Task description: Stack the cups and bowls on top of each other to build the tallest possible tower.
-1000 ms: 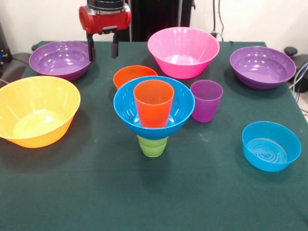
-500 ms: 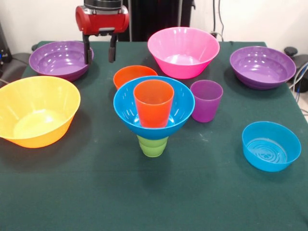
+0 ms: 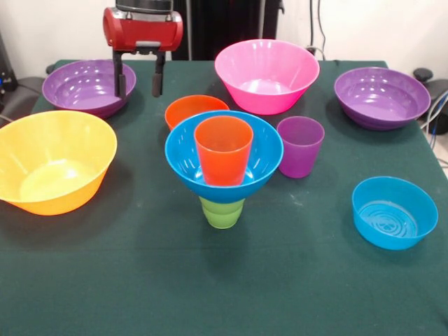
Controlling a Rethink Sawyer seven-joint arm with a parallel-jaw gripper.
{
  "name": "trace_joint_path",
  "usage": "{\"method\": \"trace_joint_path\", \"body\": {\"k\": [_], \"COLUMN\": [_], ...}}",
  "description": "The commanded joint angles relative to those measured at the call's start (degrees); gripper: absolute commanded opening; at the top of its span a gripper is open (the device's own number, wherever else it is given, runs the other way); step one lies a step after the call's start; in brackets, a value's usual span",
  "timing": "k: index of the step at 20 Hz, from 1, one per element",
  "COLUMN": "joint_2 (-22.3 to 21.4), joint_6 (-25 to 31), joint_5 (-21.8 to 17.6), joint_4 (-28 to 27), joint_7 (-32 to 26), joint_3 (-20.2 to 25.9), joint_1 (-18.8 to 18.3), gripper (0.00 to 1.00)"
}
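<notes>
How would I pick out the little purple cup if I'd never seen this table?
Start at the big pink bowl at the back. Just in front of it, beside the blue bowl perched on a green cup, stands the purple cup. It is the only purple thing that is tall and narrow.

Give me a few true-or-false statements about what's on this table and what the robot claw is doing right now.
1. The orange cup stands inside the medium blue bowl. True.
2. The gripper is shut on the purple cup. False: it is open, empty, above the table by the left purple bowl.
3. The medium blue bowl rests on the green cup. True.
4. The small orange bowl tops the tower. False: it sits on the table behind it.
5. The pink bowl holds a cup. False: it is empty.
</notes>
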Motion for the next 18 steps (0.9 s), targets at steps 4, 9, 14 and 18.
{"method": "trace_joint_path", "body": {"k": [4,9,14,18], "joint_2": [3.19,4.33,4.19,4.30], "joint_6": [2.04,4.06,3.41,1.35], "joint_5": [0.27,-0.90,-0.99,-1.61], "joint_4": [0.25,-0.44,0.18,0.73], "joint_7": [5.30,3.14,2.74,2.87], "joint_3": [5.65,6.06,7.79,9.64], "joint_1": [-1.10,-0.81,-2.07,-3.24], "gripper": [1.00,1.00,1.00,1.00]}}
